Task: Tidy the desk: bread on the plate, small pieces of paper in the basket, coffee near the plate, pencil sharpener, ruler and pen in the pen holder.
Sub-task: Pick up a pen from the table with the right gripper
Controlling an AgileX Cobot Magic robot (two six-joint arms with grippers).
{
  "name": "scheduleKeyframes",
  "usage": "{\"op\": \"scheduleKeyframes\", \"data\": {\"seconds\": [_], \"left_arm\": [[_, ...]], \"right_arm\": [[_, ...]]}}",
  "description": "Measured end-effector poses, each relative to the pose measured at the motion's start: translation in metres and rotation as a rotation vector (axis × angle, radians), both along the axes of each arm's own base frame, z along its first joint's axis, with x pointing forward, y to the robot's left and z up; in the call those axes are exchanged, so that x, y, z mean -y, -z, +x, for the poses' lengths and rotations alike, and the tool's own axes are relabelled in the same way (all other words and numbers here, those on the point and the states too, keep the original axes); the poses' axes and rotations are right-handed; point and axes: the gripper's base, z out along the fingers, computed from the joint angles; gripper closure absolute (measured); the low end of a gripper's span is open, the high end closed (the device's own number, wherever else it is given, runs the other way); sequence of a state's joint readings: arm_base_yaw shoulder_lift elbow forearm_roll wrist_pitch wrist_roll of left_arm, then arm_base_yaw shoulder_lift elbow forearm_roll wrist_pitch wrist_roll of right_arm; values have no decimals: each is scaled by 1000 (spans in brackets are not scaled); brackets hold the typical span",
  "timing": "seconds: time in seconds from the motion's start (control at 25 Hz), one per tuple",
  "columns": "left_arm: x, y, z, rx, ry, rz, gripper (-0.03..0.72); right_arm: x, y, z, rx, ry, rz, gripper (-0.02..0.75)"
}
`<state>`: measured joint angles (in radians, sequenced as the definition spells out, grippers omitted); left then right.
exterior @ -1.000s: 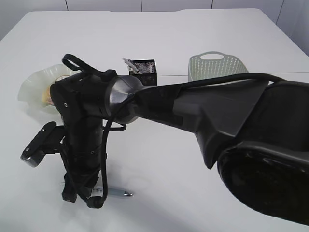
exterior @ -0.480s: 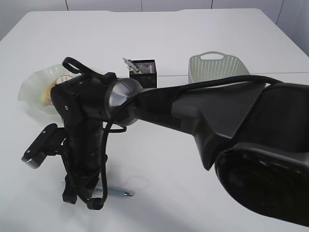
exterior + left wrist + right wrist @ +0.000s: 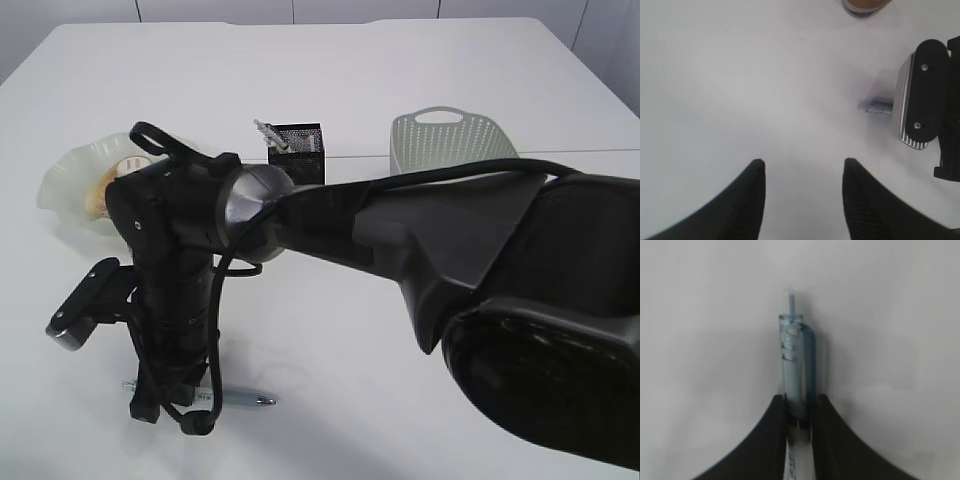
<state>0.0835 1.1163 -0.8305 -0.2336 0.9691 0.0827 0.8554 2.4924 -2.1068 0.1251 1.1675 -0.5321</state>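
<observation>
Pinching the pen [image 3: 799, 385] between its two fingers, the right pincer [image 3: 800, 410] is pressing down on the white counter [image 3: 420, 100], well in front of the pen holder [image 3: 298, 150]. Nearby, the left pincer [image 3: 802, 172] is hovering with its jaws spread, grasping nothing. Farther back, the plate [image 3: 70, 175] is sitting left of the pen holder and the basket [image 3: 450, 140] right of it.

Pale wall panels [image 3: 300, 10] with thin vertical joints along the far edge, grey strip at far right, soft even light
</observation>
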Motion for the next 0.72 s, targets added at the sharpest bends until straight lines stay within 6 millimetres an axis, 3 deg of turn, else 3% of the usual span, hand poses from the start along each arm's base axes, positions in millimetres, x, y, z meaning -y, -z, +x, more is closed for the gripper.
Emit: {"op": "scheduleKeyframes", "data": {"seconds": [0.44, 0.72], "left_arm": [[0, 0, 0, 0, 0, 0, 318], [0, 0, 0, 0, 0, 0, 318]], "right_arm": [[0, -2, 0, -8, -2, -8, 659], [-4, -34, 14, 34, 18, 78, 659]]}}
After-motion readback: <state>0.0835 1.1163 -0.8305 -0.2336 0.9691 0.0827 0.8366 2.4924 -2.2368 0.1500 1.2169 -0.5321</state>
